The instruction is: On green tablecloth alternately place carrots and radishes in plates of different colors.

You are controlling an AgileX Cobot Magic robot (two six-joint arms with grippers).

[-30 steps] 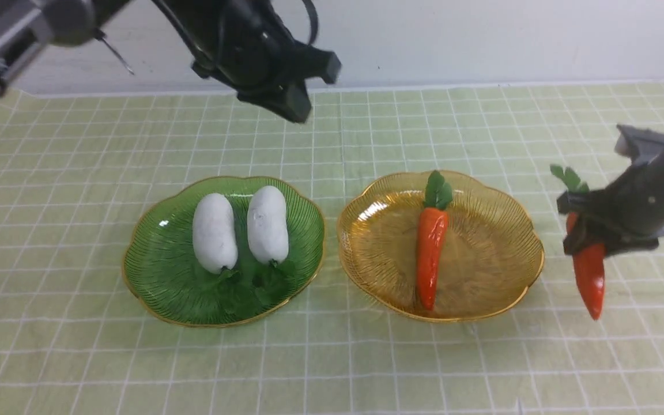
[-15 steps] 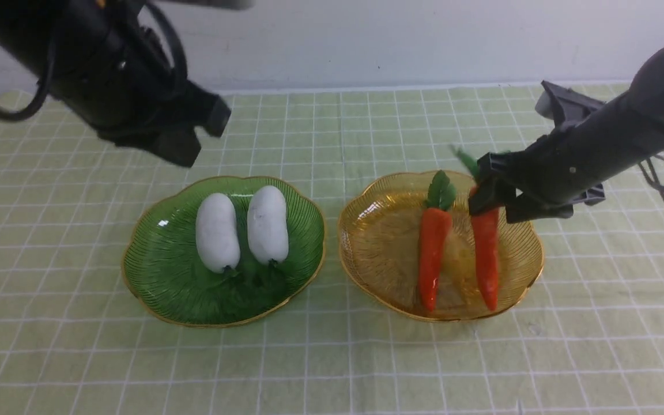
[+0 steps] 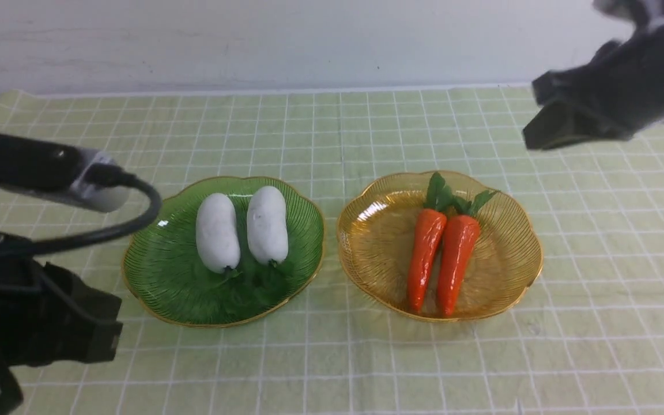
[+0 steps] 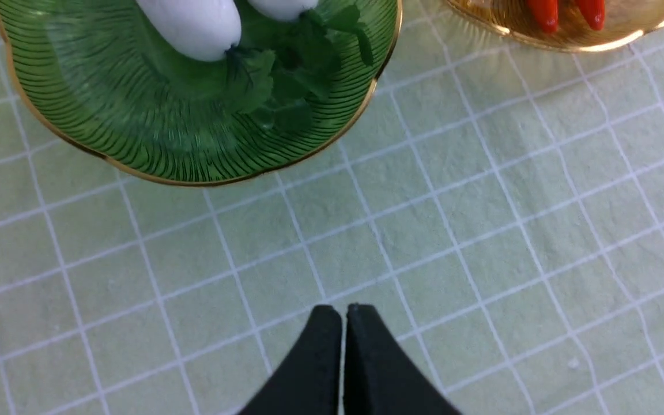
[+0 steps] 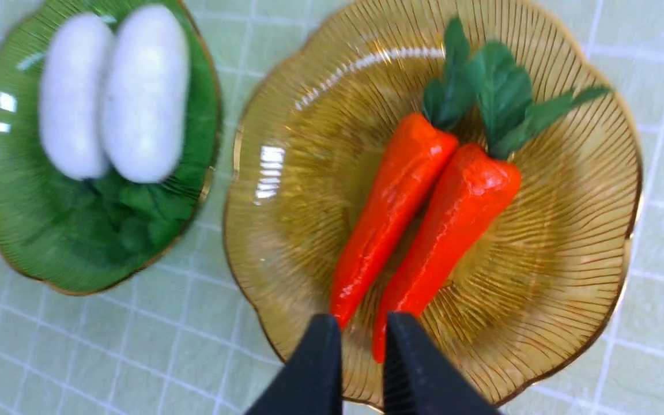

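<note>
From the front, the green tablecloth (image 3: 366, 132) carries two plates side by side. The radishes (image 3: 215, 231) lie in the green plate (image 3: 153, 288) and the carrots (image 3: 424, 253) in the amber plate (image 3: 505, 230). Both pairs have their long axes running near to far. The carrot leaves point at the back wall and the tips toward the robot, leaning a little to its left. The radish leaves point toward the robot. The right gripper (image 3: 562, 124) is a raised blur, well apart from the plates.

In the left wrist view, the left gripper (image 4: 343, 314) has its jaws together, empty, over bare cloth near the green plate's rim. A low swing of this arm or its cable (image 3: 136, 222) could probably nudge that plate.

In the right wrist view, the right gripper's jaws stand slightly apart and hold nothing above the carrot tips. The glossy carrots lean on each other, so a knock to the amber plate might roll them apart.
</note>
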